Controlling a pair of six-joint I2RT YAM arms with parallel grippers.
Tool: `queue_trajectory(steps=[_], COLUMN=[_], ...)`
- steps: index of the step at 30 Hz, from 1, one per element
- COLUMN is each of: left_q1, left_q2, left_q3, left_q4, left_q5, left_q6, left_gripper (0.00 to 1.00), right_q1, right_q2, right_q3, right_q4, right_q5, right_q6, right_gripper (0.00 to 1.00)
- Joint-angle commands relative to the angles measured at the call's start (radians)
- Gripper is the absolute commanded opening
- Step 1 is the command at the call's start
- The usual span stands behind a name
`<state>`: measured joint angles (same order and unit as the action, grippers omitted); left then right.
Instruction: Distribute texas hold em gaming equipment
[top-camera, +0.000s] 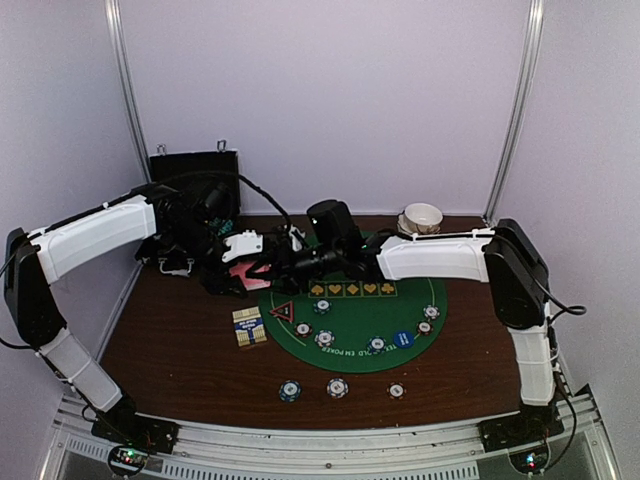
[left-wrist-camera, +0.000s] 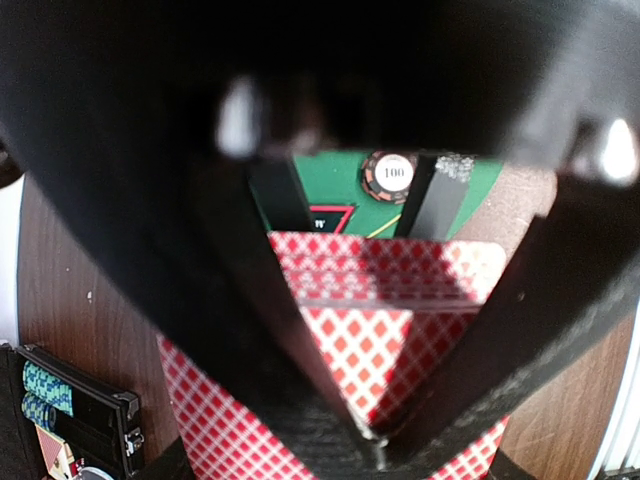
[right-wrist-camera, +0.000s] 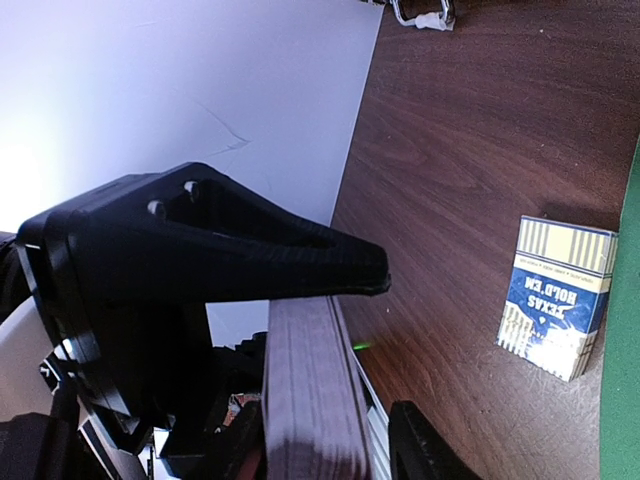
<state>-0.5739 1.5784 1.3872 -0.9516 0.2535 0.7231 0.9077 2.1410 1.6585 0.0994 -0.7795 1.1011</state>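
My left end effector (left-wrist-camera: 355, 230) is clamped on the pink-backed playing cards (left-wrist-camera: 400, 300), held above the tabletop (top-camera: 180, 340) near the left rim of the green mat (top-camera: 350, 330). My right end effector (right-wrist-camera: 392, 350) stands parted, its jaws straddling the deck's edge. Poker chips (top-camera: 325, 338) lie on the mat, and a card box (top-camera: 249, 326) sits just beside it.

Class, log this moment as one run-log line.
left hand: holds card deck | right hand: astride deck edge, grip unclear

Black case (top-camera: 194, 166) stands back left, white bowls (top-camera: 422, 217) back right.
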Motion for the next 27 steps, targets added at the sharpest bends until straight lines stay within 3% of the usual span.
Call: queue_trajectory(steps=[1, 27], left_q1=[-0.001, -0.001], left_q2=[-0.005, 0.006], left_q3=[0.015, -0.001], left_q4=[0.038, 0.022], left_q5=[0.017, -0.025], left_q6=[-0.005, -0.001], left_gripper=[0.65, 0.59], right_q1=[-0.009, -0.036], right_q2=[-0.06, -0.15], right_q3=[-0.032, -0.089], right_q4=[-0.037, -0.055], right_q5=[0.014, 0.002], right_q6=[-0.024, -0.022], right_gripper=[0.41, 0.3])
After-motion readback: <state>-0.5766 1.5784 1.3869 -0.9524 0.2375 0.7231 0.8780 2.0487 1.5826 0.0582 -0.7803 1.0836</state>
